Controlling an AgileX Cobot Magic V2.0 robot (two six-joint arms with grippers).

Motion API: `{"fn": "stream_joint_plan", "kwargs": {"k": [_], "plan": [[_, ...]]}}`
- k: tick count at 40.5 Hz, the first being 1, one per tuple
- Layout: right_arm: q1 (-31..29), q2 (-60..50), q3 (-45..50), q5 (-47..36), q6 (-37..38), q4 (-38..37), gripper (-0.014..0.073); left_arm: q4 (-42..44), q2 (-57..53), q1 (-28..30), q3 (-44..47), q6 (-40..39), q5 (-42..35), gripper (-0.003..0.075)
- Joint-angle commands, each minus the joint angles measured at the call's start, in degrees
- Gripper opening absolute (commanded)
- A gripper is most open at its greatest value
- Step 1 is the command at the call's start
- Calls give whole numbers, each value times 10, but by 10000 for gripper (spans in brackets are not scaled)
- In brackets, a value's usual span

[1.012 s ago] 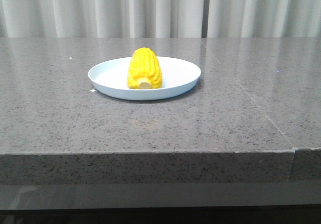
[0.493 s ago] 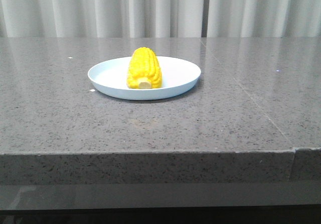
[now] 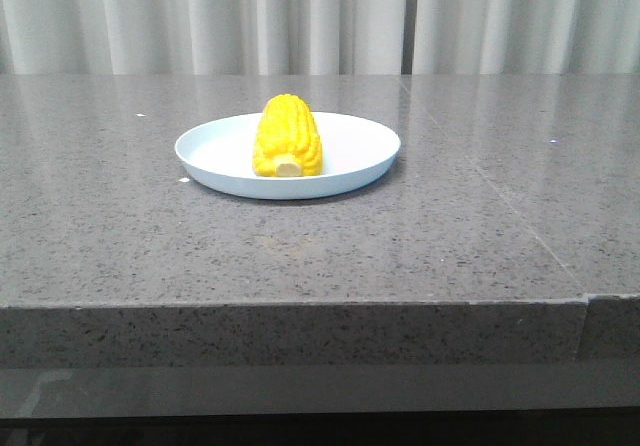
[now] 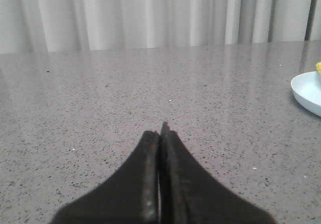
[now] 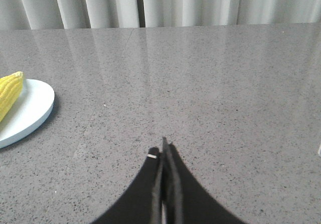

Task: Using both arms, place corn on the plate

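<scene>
Pale curtains hang behind a speckled grey stone surface. The plate sits on it, and the corn lies inside the plate, near its middle, stem end toward the camera. Both claws are clenched on nothing, well apart from the plate: left claw, right claw. Little risk remains; only a stray arm sweep nudging the plate could roll the cob off.

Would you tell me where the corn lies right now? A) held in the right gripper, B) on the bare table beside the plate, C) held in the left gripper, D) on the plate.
D: the corn lies on the plate, and both grippers are shut on nothing.
</scene>
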Motion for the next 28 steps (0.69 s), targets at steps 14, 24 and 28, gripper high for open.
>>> {"fn": "stream_joint_plan", "kwargs": {"k": [14, 24, 28], "plan": [[-25, -5, 18, -65, -114, 48, -59, -1, -11, 2, 2, 0, -48, -20], [-98, -83, 160, -165, -166, 146, -59, -1, -11, 2, 2, 0, -48, -20], [-106, -110, 201, -165, -166, 154, -59, -1, -11, 2, 2, 0, -48, -20]]}}
